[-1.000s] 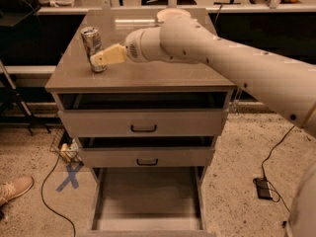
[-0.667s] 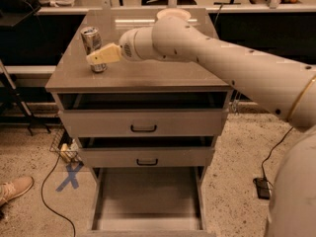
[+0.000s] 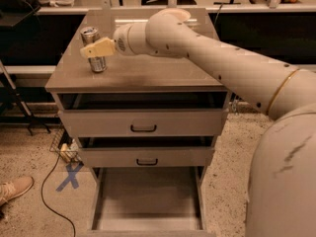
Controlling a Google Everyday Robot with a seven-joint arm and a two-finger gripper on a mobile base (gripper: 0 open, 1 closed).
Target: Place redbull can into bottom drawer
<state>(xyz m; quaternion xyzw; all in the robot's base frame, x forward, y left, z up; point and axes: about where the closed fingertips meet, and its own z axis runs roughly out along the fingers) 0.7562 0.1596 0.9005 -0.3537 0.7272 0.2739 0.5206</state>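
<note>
Gripper (image 3: 94,50) against redbull can (image 3: 91,34) atop cabinet (image 3: 148,74), open and not holding it; could topple slim can through off-centre push.

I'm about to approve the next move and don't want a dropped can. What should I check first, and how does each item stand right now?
1. Slim silver redbull can upright on the grey cabinet top: ok.
2. Cream two-finger gripper at the can, about mid-height: ok.
3. Firm grasp on the can: not ok, the gripper is open.
4. Can lifted off the cabinet top: not ok, it stands on the surface.
5. Deep grey bottom drawer pulled open: ok.
6. Two upper drawers with black handles sit further back than the bottom drawer, leaving its opening reachable from above: ok.
</note>
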